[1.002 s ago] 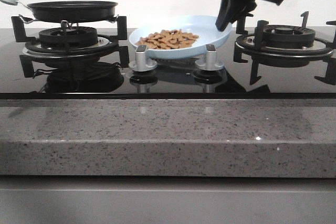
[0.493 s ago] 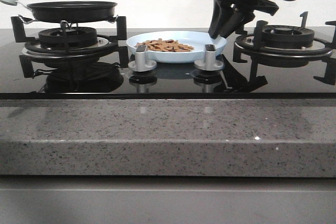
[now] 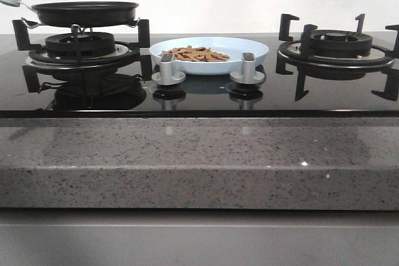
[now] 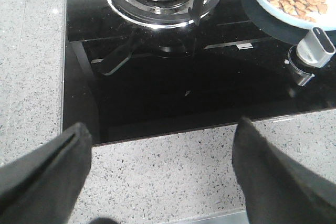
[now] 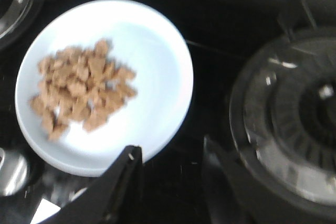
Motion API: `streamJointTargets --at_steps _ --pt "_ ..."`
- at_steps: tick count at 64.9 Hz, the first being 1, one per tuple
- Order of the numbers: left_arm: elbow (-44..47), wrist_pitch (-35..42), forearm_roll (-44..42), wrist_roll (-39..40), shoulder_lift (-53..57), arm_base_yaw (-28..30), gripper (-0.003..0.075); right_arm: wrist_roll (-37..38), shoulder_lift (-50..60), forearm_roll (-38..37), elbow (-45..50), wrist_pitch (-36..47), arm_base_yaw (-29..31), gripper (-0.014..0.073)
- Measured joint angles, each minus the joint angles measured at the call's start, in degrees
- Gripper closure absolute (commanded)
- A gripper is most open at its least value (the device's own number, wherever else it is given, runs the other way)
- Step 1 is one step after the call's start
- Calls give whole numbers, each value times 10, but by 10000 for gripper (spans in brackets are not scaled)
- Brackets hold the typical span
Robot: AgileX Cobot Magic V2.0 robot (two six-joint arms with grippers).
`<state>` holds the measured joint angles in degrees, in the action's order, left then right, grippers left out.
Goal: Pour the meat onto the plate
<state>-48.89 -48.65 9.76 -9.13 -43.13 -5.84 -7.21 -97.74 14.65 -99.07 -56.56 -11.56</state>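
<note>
Below my right gripper [image 5: 173, 182], whose jaws are apart and hold nothing, the plate [image 5: 157, 51] sits flat with the meat [image 5: 81, 90] on it. My left gripper [image 4: 157, 171] is spread wide too, over the counter [image 4: 168, 166].

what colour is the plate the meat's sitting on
Pale light blue, plain and glossy. The plate under the meat shows best in the right wrist view.
</note>
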Motion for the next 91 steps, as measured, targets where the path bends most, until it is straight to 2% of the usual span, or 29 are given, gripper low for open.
streamJointTargets --at_steps 21,39,52,68,74,91 --pt "0 0 0 0 0 0 174 0 249 -19 293 34 0 279" --pt "0 15 0 0 0 0 174 3 457 -19 484 34 0 279" --pt "0 17 0 0 0 0 174 32 597 -20 573 19 0 279" --pt "0 17 0 0 0 0 179 36 700 -25 611 1 0 280" --pt "0 17 0 0 0 0 255 36 711 -27 612 -1 0 312" --pt "0 19 0 0 0 0 590 36 712 -28 612 -2 0 642"
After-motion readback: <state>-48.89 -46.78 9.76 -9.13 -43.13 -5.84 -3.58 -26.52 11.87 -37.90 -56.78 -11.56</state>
